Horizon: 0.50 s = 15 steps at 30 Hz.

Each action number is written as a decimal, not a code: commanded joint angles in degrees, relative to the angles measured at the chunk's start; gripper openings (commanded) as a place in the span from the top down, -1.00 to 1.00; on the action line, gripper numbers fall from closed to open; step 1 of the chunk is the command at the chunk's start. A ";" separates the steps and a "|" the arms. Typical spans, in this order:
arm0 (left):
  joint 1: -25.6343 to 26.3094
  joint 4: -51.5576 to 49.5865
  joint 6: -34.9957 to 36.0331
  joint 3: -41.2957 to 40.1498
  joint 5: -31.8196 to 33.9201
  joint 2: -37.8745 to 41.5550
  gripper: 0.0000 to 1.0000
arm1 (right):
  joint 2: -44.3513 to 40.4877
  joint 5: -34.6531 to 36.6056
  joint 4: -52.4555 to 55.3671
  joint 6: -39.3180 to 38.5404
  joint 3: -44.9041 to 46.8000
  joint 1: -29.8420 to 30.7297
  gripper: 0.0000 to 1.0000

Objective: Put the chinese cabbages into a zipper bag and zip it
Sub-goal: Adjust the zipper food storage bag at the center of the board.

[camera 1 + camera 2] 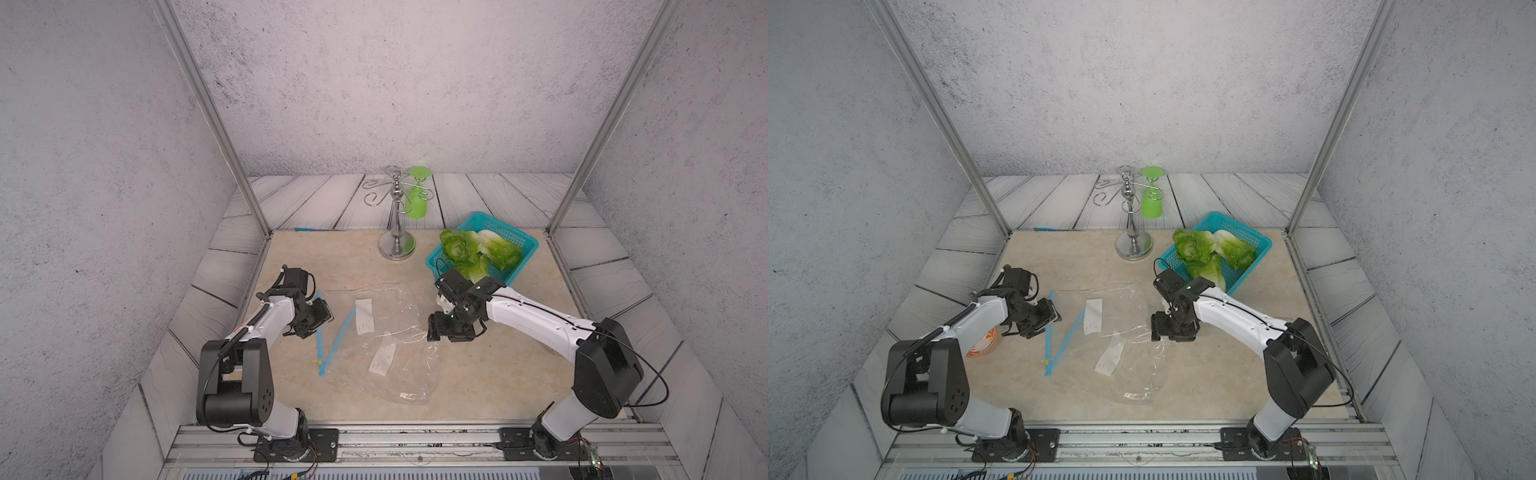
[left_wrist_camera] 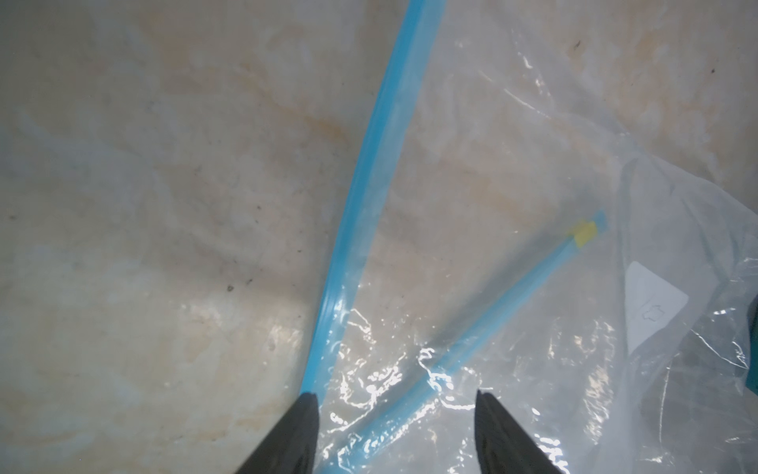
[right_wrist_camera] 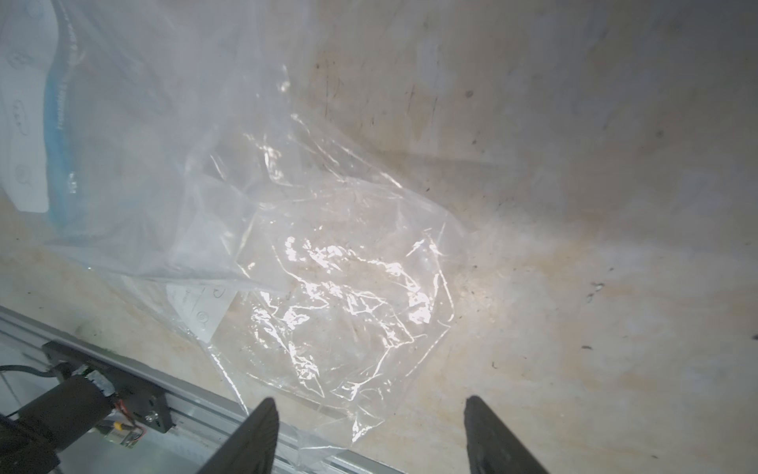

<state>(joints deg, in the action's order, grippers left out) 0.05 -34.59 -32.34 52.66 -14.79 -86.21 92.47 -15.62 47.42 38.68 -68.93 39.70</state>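
A clear zipper bag [image 1: 386,332] [image 1: 1113,332] lies crumpled and flat in the middle of the table, its two blue zip strips [image 1: 320,336] [image 2: 369,164] apart at its left side. Green chinese cabbages [image 1: 478,249] [image 1: 1212,253] are piled in a teal basket [image 1: 507,229] [image 1: 1246,228] at the back right. My left gripper [image 1: 318,326] [image 2: 394,396] is open low over the zip end, one fingertip by a blue strip, gripping nothing. At the bag's [image 3: 328,266] right edge my right gripper [image 1: 434,330] [image 3: 369,400] hangs open and empty.
A chrome cup stand [image 1: 397,245] holding an upside-down green goblet [image 1: 415,199] stands behind the bag, left of the basket. An orange and white bowl [image 1: 984,345] sits under my left arm. A metal rail [image 1: 415,436] runs along the front edge.
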 commanded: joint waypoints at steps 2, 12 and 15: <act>-2.04 -2.40 1.06 2.43 3.65 -2.77 -0.26 | 1.05 -5.10 -6.40 3.95 -1.79 -0.61 -0.44; -2.77 3.41 1.53 3.73 -3.09 -7.68 -0.25 | 2.55 -8.37 -12.50 3.09 3.32 -2.50 -0.49; -2.77 6.40 -0.25 2.06 -5.46 -7.65 -0.22 | 6.63 -8.44 -14.63 3.51 -0.65 -2.79 -0.51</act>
<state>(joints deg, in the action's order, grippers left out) -2.46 -31.22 -30.83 55.77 -17.32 -93.76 95.11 -22.68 36.73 41.63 -66.92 37.39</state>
